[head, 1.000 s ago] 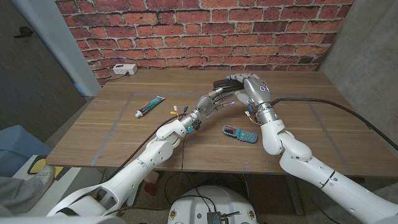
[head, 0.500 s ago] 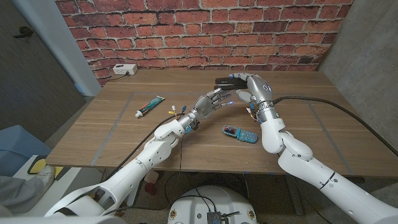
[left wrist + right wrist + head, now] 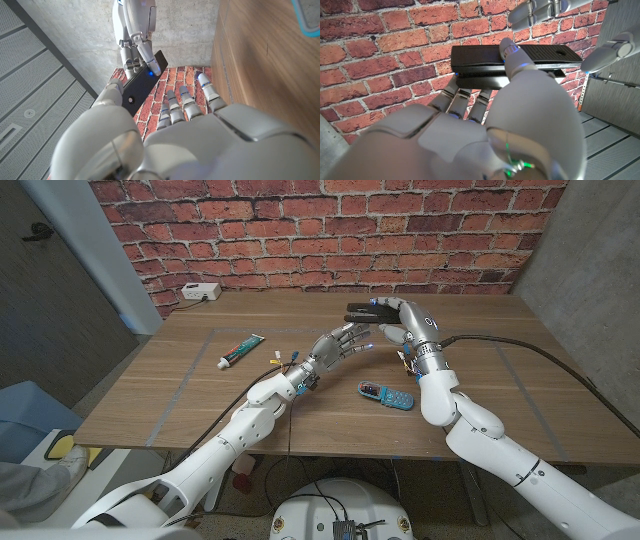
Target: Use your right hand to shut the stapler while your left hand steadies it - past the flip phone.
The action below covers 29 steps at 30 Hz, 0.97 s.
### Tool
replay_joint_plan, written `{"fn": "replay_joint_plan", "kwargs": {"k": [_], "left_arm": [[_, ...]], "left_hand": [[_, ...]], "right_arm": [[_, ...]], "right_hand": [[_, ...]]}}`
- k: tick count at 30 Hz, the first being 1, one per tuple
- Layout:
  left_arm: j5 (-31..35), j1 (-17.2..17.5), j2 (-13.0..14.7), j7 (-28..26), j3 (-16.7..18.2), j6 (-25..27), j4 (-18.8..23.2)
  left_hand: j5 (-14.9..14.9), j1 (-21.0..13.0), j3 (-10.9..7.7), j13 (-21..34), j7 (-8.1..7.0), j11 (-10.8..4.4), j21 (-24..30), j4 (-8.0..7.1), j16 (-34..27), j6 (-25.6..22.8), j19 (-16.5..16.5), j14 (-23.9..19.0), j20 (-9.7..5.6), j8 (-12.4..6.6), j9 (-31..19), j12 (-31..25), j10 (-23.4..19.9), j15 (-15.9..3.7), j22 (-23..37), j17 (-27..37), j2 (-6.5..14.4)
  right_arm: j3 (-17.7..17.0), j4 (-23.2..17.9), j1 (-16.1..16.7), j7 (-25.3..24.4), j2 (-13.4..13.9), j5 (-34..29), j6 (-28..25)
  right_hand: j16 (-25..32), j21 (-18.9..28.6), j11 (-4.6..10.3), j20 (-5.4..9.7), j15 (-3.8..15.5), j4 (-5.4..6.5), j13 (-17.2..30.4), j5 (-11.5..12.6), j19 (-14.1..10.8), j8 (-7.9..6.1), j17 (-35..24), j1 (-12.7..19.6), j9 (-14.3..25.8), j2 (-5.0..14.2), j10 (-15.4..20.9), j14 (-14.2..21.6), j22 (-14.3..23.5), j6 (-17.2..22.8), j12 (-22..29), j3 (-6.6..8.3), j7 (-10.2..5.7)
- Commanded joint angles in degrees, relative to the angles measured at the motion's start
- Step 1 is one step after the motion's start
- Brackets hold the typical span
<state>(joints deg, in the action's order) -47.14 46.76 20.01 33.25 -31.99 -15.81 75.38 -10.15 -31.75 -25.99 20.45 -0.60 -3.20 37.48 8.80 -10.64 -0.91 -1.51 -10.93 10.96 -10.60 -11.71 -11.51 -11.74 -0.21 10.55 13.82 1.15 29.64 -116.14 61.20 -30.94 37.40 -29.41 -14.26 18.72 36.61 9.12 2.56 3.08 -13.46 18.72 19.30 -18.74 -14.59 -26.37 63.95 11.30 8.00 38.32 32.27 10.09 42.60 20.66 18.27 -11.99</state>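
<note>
Above the wooden table (image 3: 200, 380), stapler (image 3: 362, 312) in right hand (image 3: 405, 320).

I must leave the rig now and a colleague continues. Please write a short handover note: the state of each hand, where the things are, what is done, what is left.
Right hand: grips the black stapler, lifted at the far side of the table, beyond the flip phone.
Left hand: fingers spread, reaching toward the stapler, holding nothing; contact cannot be confirmed.
Done: the stapler appears nearly closed in the right wrist view.
Left: steady with the left hand, press the stapler fully shut.
</note>
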Motion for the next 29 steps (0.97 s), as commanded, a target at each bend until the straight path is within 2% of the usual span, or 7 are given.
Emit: {"fn": "replay_joint_plan", "kwargs": {"k": [1,10,29], "left_arm": [[-0.41,0.22,0.24,0.59,0.45,-0.43,-0.34],[-0.09,0.52,0.67,-0.13,0.6,-0.37,-0.09],[-0.61,-0.46,-0.67,2.11,0.84,-1.67,-3.3]], "left_hand": [[-0.32,-0.23,0.13,-0.07,-0.47,-0.17,-0.18,-0.04,-0.39,-0.12,0.34,0.27,0.36,-0.33,-0.03,-0.46,-0.01,0.01,0.06,0.03,0.24],[-0.31,-0.17,0.27,-0.21,-0.49,-0.13,-0.38,-0.11,-0.47,-0.24,0.47,0.33,0.37,-0.4,0.11,-0.54,-0.02,-0.03,0.06,-0.19,0.31],[-0.32,-0.15,0.55,-0.52,-0.65,-0.09,-0.82,-0.17,-0.51,-0.21,0.72,0.7,0.52,-0.4,0.37,-0.65,0.08,0.2,0.07,-0.71,0.44]], "right_arm": [[0.06,-0.1,-0.12,-0.24,-0.67,1.88,-0.12],[0.46,0.94,-0.58,-0.92,-0.91,2.08,0.31],[0.99,1.16,-1.0,-0.95,-0.26,1.27,-0.42]], "right_hand": [[0.35,0.18,-1.86,0.51,10.55,3.75,-0.03,0.43,-0.36,0.21,-0.27,0.52,0.18,0.36,18.2,0.81,0.11,10.31,0.36,4.18,5.77],[0.31,0.16,-2.28,0.22,10.58,3.39,-0.3,0.71,-0.4,0.26,-0.33,1.19,0.25,0.35,18.63,1.1,0.13,11.05,0.47,4.28,6.29],[0.27,0.08,-2.34,0.18,10.47,3.43,-0.69,1.01,-0.34,0.72,-0.45,1.5,0.36,0.2,18.71,1.49,0.16,11.15,0.45,4.04,6.25]]}}
